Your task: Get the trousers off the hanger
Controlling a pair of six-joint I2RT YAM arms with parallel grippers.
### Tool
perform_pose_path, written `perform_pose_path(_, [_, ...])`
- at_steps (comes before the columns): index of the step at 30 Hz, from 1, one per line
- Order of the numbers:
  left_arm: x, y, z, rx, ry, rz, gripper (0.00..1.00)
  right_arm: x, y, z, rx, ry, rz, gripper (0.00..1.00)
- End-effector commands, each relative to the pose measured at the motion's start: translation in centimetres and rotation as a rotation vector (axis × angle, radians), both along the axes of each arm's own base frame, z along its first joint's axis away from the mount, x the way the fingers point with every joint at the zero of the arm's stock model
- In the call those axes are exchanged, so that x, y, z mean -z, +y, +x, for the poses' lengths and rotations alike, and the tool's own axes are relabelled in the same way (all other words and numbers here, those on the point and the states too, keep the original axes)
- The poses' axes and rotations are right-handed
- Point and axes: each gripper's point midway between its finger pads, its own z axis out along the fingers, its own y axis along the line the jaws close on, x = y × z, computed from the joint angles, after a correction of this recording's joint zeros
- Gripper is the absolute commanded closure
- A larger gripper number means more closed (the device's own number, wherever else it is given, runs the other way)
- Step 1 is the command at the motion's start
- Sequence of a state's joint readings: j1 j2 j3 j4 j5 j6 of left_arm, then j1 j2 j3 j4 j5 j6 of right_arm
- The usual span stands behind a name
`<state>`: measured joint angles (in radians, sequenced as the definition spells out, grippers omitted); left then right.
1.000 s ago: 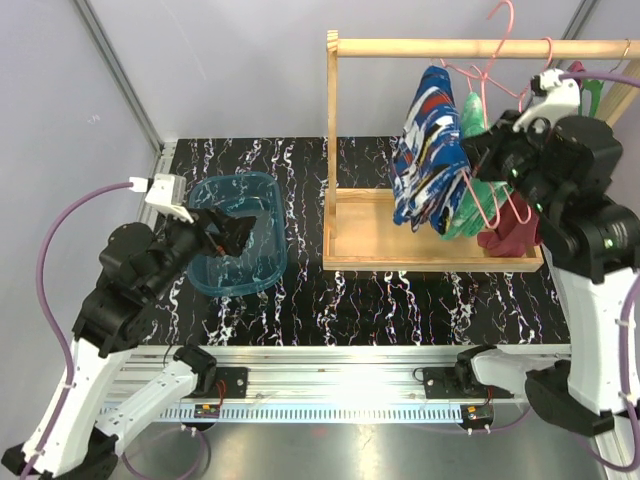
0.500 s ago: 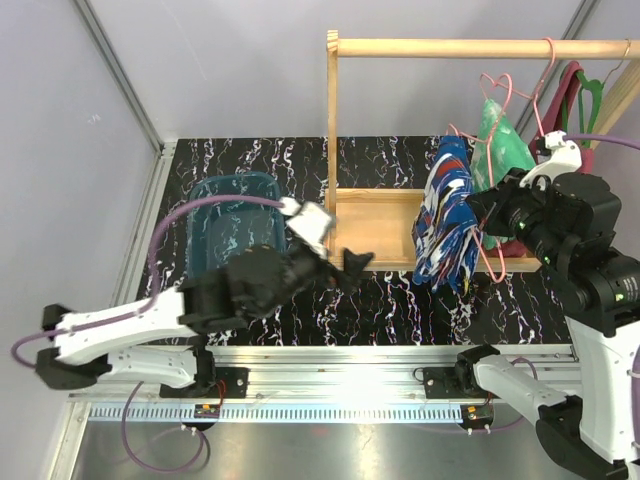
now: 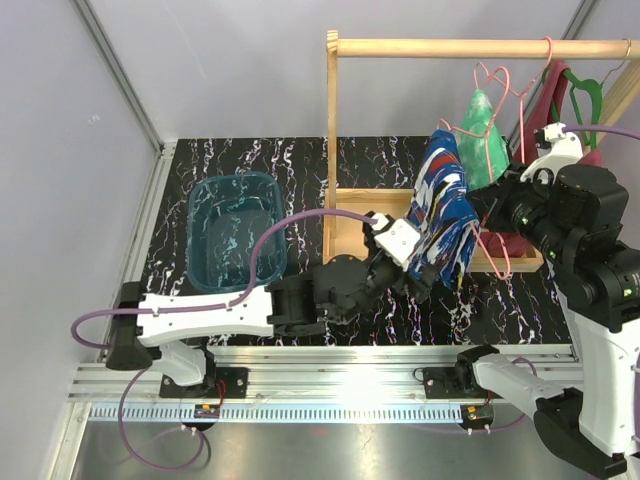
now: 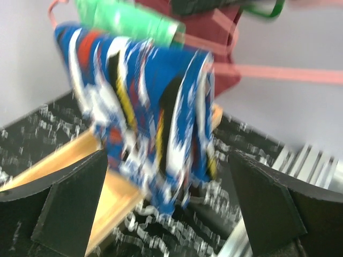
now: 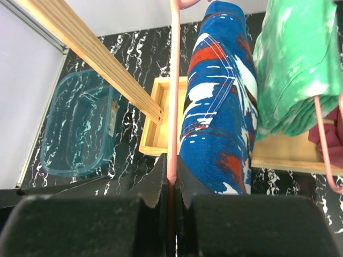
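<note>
The blue trousers with white, red and yellow patches hang folded over a pink hanger. My right gripper is shut on that hanger's wire, just right of the blue trousers. The green trousers hang on another pink hanger behind, to the right of the blue pair. My left gripper reaches in low from the left. In the blurred left wrist view it stands open, its fingers on either side of the blue trousers' lower end.
The wooden rack has a top rail and a base tray. A maroon top hangs on a green hanger at the far right. A teal plastic bin sits on the black marbled table at the left.
My left arm has swung from over the bin across to the right, ending under the blue trousers. My right gripper has brought the hanger and blue trousers lower and forward.
</note>
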<state>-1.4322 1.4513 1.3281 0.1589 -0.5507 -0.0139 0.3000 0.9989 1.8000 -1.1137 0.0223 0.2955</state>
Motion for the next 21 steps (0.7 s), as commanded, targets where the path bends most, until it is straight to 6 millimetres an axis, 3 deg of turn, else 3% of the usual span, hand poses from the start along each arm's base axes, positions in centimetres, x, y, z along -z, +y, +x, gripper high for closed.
perform_pose_path(1, [-5.0,-1.8,0.8,-0.035,-0.055,-0.142,0.01,-7.7,-0.1,-0.7,-0.02,-0.282,0.051,1.0])
perform_pose_path(2, [-6.1,-1.9,1.1,-0.053,-0.061,-0.161,0.01,-7.8,-0.2,-0.9,-0.02,-0.287,0.049,1.0])
perform_pose_path(3, [-5.2,-2.6,1.7,-0.085,-0.07,-0.131,0.01,-8.0,-0.3,-1.1,-0.022,-0.295,0.05,1.0])
perform_pose_path(5, [-6.0,-3.1,2.0,-0.097,-0.077,-0.141,0.01,-8.2,0.0,-1.7,-0.048,-0.303,0.047,1.0])
perform_pose_path(8, [-5.1,-4.5,2.5,-0.106,-0.09,-0.104,0.06,-8.5,0.1,-2.4,-0.064,-0.323,0.052,1.0])
perform_pose_path(9, [-5.6,-4.6,2.8,-0.12,-0.099,-0.103,0.07,-8.4,0.1,-2.6,-0.071,-0.325,0.054,1.0])
perform_pose_path(10, [-4.8,-5.2,3.0,-0.127,-0.101,-0.079,0.09,-8.7,0.0,-3.2,-0.075,-0.338,0.059,1.0])
perform_pose_path(13, [-4.2,-5.5,3.8,-0.152,-0.107,-0.059,0.13,-8.9,-0.2,-3.9,-0.076,-0.354,0.061,1.0])
perform_pose_path(16, [-4.0,-5.5,4.3,-0.153,-0.105,-0.068,0.25,-9.0,-0.2,-4.4,-0.084,-0.367,0.062,1.0])
perform_pose_path(21, [-4.2,-5.3,4.1,-0.135,-0.108,-0.075,0.27,-8.5,-0.1,-3.9,-0.085,-0.354,0.055,1.0])
